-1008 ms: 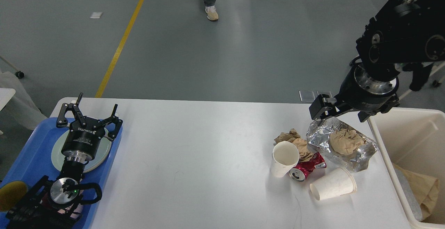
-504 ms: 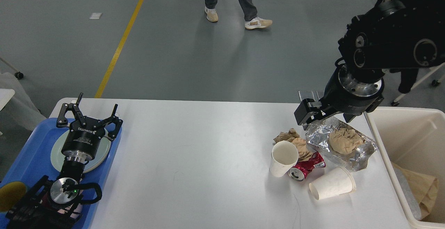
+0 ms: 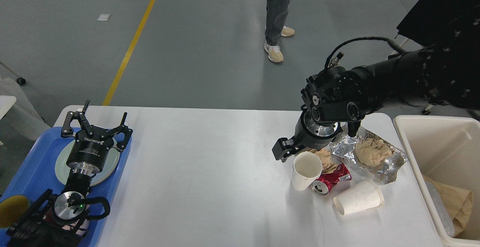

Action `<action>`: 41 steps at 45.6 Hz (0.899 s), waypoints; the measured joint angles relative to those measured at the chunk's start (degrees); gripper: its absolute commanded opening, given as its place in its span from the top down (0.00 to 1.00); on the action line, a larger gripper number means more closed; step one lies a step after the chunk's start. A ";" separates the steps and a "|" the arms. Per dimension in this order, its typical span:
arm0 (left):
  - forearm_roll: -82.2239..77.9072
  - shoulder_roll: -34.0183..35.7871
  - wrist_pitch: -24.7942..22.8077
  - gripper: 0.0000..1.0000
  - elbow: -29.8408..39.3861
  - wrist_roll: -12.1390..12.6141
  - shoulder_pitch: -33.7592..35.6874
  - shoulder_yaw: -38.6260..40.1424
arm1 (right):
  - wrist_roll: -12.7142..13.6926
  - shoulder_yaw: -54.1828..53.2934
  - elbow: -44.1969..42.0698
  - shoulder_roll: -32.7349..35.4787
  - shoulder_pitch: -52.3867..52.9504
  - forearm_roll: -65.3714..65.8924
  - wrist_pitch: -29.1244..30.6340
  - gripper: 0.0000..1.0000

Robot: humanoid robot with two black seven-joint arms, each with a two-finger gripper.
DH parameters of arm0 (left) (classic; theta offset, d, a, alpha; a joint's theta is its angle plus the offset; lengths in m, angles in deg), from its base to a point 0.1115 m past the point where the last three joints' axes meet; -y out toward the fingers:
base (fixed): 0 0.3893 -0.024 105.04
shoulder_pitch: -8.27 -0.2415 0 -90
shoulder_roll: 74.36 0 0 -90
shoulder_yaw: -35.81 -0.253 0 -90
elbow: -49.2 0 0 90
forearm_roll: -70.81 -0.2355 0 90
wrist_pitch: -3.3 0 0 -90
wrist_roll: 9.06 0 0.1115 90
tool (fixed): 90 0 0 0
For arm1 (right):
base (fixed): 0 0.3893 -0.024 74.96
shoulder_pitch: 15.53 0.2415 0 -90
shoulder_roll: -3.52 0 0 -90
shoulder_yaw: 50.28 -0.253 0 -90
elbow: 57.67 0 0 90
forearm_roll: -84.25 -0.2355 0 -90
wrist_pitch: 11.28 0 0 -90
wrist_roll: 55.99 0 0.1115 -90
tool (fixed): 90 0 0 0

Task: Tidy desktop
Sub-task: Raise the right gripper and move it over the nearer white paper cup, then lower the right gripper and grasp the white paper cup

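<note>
Inspection, head view. Table (image 3: 225, 172) (the desktop to be tidied) fills the lower frame; centre bare, rubbish bunched at its right end. R gripper (image 3: 287, 150) is still moving, high above the table, just left of and behind the upright paper cup (image 3: 306, 170); seen end-on and dark, so cannot tell whether its fingers are spread or pressed together. L gripper (image 3: 98, 121) hovers over the plate (image 3: 88, 160) in the blue tray (image 3: 35, 172), fingers spread, holding nothing. Risks, judged from layout: (1) upright cup looks light and empty; a wrist or finger brush from the R arm would likely tip it onto the crushed red can (image 3: 330, 181) or roll it off toward the near edge. (2) Fallen paper cup (image 3: 359, 198) lies on its side and is free to roll if the pile is nudged. (3) Foil sheet (image 3: 369, 157) carries a brown paper wad (image 3: 373, 151); dragging the foil could shed it. (4) Brown paper scraps (image 3: 326, 159) lie right under the R wrist, partly hidden; a pinch could catch them along with the cup. (5) Cream bin (image 3: 442, 172) stands well right of the gripper; the carry passes over the pile, so a weak grip would drop the item back. (6) Person (image 3: 277, 14) stands beyond the far edge, near the arm's sweep.
</note>
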State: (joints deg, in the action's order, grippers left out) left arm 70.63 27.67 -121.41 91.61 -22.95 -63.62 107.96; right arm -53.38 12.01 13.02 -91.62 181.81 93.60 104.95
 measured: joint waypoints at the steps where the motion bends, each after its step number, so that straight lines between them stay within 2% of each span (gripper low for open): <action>1: 0.00 0.00 0.00 0.03 0.00 0.00 0.00 0.00 | 0.00 -0.03 -0.50 -0.25 -0.70 -0.06 -0.08 0.03; 20: 0.00 0.00 0.00 0.03 0.00 0.00 0.00 0.00 | 0.41 0.44 -8.67 -4.07 -13.57 -0.51 -7.04 0.06; 28: 0.00 0.01 0.00 0.03 0.03 0.00 0.00 0.00 | 2.67 0.83 -12.94 -4.58 -18.57 -0.14 -9.20 0.07; 32: 0.00 0.01 0.00 0.03 0.03 0.00 0.00 0.00 | 3.55 0.90 -13.78 -4.60 -19.85 0.26 -9.58 0.19; 34: 0.00 0.01 0.00 0.03 0.03 0.00 0.00 0.00 | 3.76 0.91 -14.00 -4.61 -20.21 0.34 -9.67 0.32; 35: 0.00 0.01 0.00 0.03 0.03 0.00 0.00 0.00 | 3.82 0.91 -14.04 -4.61 -20.34 0.36 -9.68 0.45; 36: 0.00 0.01 0.00 0.03 0.03 0.00 0.00 0.00 | 3.93 0.91 -14.12 -4.65 -20.57 0.39 -9.68 0.52; 38: 0.00 0.01 0.00 0.03 0.03 0.00 -0.01 0.00 | 4.07 0.91 -14.13 -4.68 -20.69 0.39 -9.67 0.61; 41: 0.00 0.01 0.00 0.03 0.03 0.00 -0.01 0.00 | 4.68 0.91 -14.12 -4.69 -20.90 0.39 -9.55 0.70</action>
State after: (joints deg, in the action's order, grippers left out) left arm 70.63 27.68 -121.42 91.63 -22.94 -63.63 107.96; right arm -48.70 12.91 -1.10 -96.31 160.91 93.99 95.40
